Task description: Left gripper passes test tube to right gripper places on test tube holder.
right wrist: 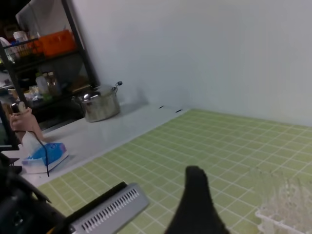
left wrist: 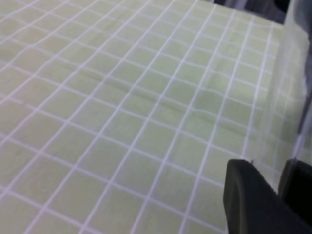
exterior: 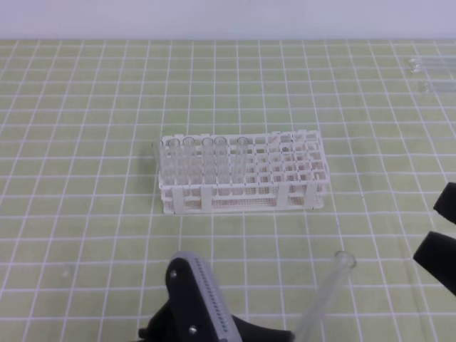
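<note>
Handover item: I keep my left gripper (left wrist: 280, 195) closed on the test tube (exterior: 324, 299), slanted near the table's front edge short of the rack (exterior: 242, 174), steering it between the right gripper's (exterior: 442, 239) wide, empty jaws; only its wrist view shows the pot (right wrist: 100, 105).

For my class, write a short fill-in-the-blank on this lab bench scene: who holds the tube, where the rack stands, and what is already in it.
1. The test tube is clamped by the ____ gripper.
2. The right gripper has its jaws ____.
3. The test tube holder stands on a green mat with a ____ grid.
4. The tubes already in the holder stand toward its ____ end in the high view.

Missing words: left; open; white; left
</note>
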Controlling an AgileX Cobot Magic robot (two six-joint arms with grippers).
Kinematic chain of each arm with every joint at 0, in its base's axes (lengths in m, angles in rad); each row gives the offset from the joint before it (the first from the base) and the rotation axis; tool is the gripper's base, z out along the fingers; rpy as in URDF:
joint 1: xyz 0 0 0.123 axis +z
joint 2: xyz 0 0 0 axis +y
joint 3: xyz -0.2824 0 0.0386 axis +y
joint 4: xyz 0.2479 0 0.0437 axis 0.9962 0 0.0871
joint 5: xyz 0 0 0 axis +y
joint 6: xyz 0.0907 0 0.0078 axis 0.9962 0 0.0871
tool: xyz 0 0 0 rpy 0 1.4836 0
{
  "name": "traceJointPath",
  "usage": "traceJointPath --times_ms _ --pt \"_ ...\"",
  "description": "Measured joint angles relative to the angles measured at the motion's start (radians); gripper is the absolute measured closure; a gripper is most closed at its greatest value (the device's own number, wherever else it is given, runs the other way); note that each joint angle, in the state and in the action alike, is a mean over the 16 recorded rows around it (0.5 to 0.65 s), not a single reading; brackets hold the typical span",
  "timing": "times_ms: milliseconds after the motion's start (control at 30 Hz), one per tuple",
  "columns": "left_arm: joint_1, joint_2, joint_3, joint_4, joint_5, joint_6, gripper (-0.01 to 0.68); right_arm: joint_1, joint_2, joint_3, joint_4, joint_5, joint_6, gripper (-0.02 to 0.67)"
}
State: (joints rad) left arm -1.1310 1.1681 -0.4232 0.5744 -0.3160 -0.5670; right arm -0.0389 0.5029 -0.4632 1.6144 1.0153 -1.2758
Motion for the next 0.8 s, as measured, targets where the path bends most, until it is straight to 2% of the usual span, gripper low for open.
traceJointPath --times_ms 233,433,800 --pt "0.000 0.095 -0.007 -0.001 -0.162 0.015 0.628 0.007 0.018 -0.002 -0.018 0.033 -0.037 0.193" --pt "0.000 0.166 -0.033 -0.002 -0.246 0.035 0.600 0.015 0.018 -0.002 -0.055 0.053 -0.045 0.193" --pt "0.000 0.213 -0.090 -0.002 -0.287 0.092 0.600 0.023 0.018 -0.002 -0.117 0.073 -0.045 0.193"
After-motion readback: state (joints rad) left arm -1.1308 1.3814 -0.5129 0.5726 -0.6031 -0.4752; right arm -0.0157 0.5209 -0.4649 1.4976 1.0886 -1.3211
